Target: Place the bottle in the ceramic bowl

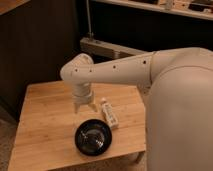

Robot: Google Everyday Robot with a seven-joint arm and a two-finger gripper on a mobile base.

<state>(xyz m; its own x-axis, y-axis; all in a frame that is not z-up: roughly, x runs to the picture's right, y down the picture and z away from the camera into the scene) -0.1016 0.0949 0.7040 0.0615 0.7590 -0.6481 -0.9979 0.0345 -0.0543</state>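
Gripper (85,108) hangs vert. over the wooden worktop (45,117), wrist pointing straight down, fingers apart w/ nothing between them; a top-down pose, which suits picking up a thing that lies flat. It sits just left of the bottle (109,114), not over it; so no grip yet, and the spread is prob. readiness.

The bottle lies on its side on the worktop, long axis running far-left to near-right; whitish, faint label; lying down it could roll, so a pinch across the slim body looks the sensible approach.

The ceramic bowl (80,141), glossy black w/ shiny grey centre, stands just near of the gripper, towards the front edge; empty. Its rim is close to the bottle's near end; touching or not, can't tell. So the carry is short: a small move near and left.

Arm (117,67) reaches in from the right; its big white body hides the worktop's right side. Stage, as I read it: pre-grasp; gripper needs a shift right before closing.
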